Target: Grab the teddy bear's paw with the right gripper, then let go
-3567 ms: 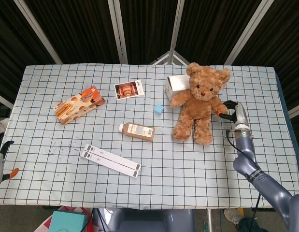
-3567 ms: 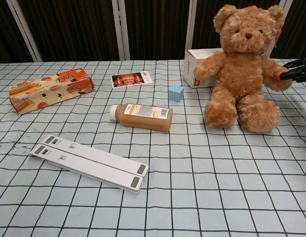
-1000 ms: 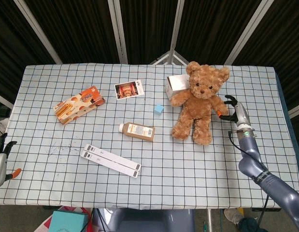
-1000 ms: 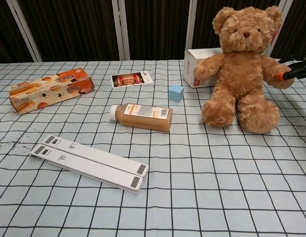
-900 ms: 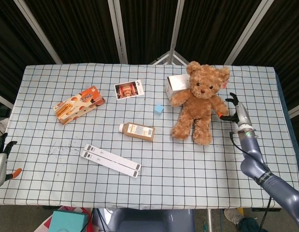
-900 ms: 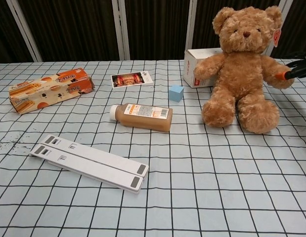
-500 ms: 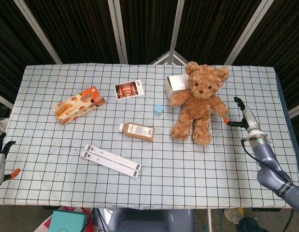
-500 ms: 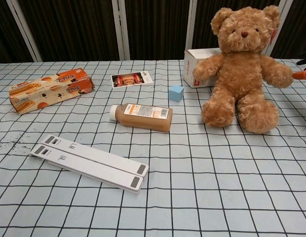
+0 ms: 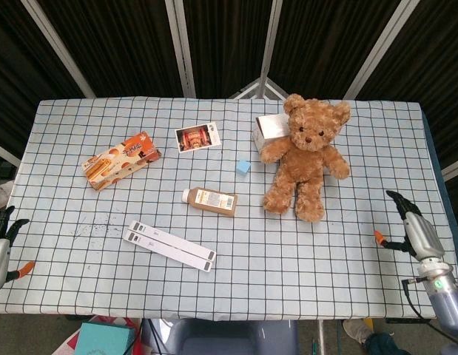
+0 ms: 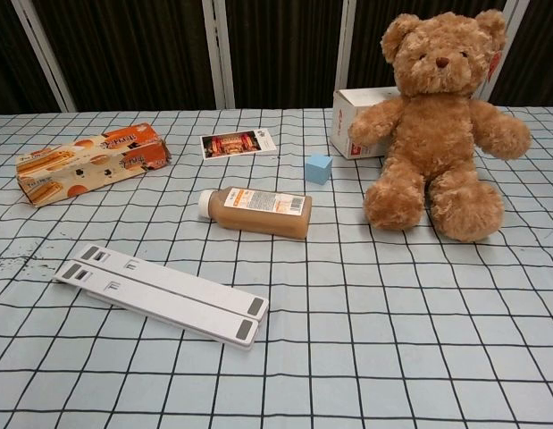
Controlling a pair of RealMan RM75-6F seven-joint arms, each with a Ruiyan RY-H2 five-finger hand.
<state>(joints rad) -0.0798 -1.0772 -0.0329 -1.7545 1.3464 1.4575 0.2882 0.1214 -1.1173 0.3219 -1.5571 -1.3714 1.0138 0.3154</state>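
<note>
At the lower right of the head view, the right hand (image 9: 411, 231) hangs empty with fingers spread, well apart from the teddy bear (image 9: 305, 155). The bear sits upright at upper right on the tabletop (image 9: 288, 244), both paws out, leaning against a white box (image 9: 268, 128).

Table (image 9: 66, 281) under a black-grid checked cloth; on it: snack box (image 9: 120, 160), photo card (image 9: 197, 137), blue cube (image 9: 243, 167), bottle (image 9: 209, 200) lying flat, two white bars (image 9: 169, 245), white box (image 9: 268, 128), teddy bear (image 9: 305, 153) seated against it.
</note>
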